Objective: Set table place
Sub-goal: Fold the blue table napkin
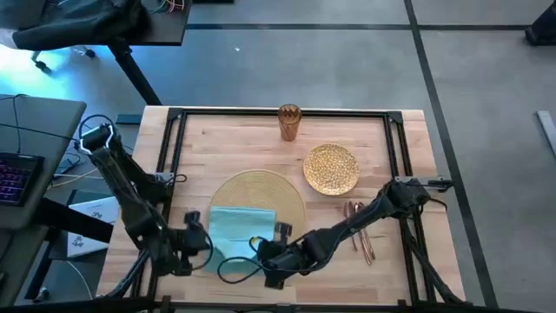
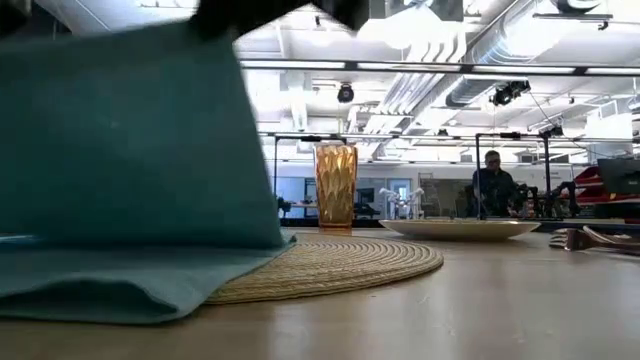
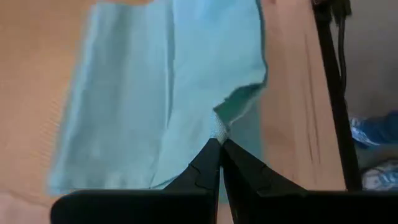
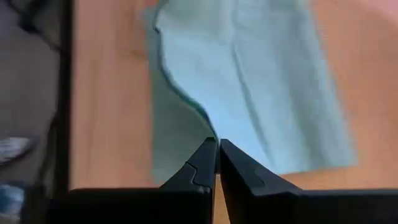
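A teal napkin point(image 1: 241, 228) lies partly on the round pale-gold placemat point(image 1: 261, 193), near the table's front edge. My left gripper point(image 1: 207, 243) is shut on its near left part and my right gripper point(image 1: 266, 252) on its near right part. In the low view the napkin point(image 2: 130, 140) hangs as a sheet from above. Its lower part point(image 2: 100, 285) lies on the table and on the placemat's edge point(image 2: 330, 268). Farther back, the gold plate point(image 1: 331, 168) and the amber cup point(image 1: 289, 122) stand on the wood. My left gripper pinches the napkin's edge at a raised corner point(image 3: 217, 127) between its two fingertips; how many layers I cannot tell. The cloth spreads away from the fingers. My right gripper pinches the napkin's edge point(image 4: 210, 134) between its two fingertips. A darker lower layer shows beside the pinched fold.
Copper cutlery point(image 1: 360, 230) lies right of the placemat, under the right arm. The black rail frame point(image 1: 395, 148) runs around the tabletop. A grey desk with a keyboard point(image 1: 17, 174) stands off the left edge. A person point(image 2: 492, 185) sits far behind the table.
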Available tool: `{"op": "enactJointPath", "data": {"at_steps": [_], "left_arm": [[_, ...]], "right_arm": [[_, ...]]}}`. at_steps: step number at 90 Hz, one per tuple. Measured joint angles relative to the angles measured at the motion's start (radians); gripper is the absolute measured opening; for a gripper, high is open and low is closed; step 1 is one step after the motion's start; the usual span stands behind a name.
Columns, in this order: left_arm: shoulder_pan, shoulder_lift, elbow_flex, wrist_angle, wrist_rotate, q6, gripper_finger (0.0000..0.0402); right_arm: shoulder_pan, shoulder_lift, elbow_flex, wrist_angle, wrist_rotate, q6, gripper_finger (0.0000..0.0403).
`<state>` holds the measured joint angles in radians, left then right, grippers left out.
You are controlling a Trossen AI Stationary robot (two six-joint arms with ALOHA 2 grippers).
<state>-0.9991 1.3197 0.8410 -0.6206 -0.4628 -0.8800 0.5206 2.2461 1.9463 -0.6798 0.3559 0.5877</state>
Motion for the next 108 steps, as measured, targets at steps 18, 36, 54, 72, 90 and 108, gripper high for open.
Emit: {"op": "enactJointPath", "data": {"at_steps": [18, 36, 54, 72, 90, 108], "left_arm": [[-0.025, 0.109, -0.068, 0.105, 0.102, 0.001, 0.0], [-0.046, 0.167, -0.074, 0.112, 0.167, 0.001, 0.0], [-0.061, 0.148, -0.017, 0.053, 0.185, 0.001, 0.0], [-0.078, 0.14, 0.022, -0.047, 0.161, 0.003, 0.0], [-0.081, 0.171, -0.013, -0.037, 0.189, 0.025, 0.0], [-0.081, 0.192, -0.014, 0.021, 0.247, 0.022, 0.0025]], "right_arm": [[0.006, 0.001, -0.096, 0.032, 0.007, 0.119, 0.0], [0.003, 0.001, -0.164, 0.195, -0.092, 0.088, 0.0], [0.014, 0.001, -0.156, 0.221, -0.07, 0.11, 0.0], [0.026, 0.017, -0.154, 0.301, -0.075, 0.101, 0.0], [0.024, 0.078, -0.154, 0.364, -0.086, 0.113, 0.0], [0.023, 0.111, -0.155, 0.348, -0.122, 0.15, 0.0019]]}}
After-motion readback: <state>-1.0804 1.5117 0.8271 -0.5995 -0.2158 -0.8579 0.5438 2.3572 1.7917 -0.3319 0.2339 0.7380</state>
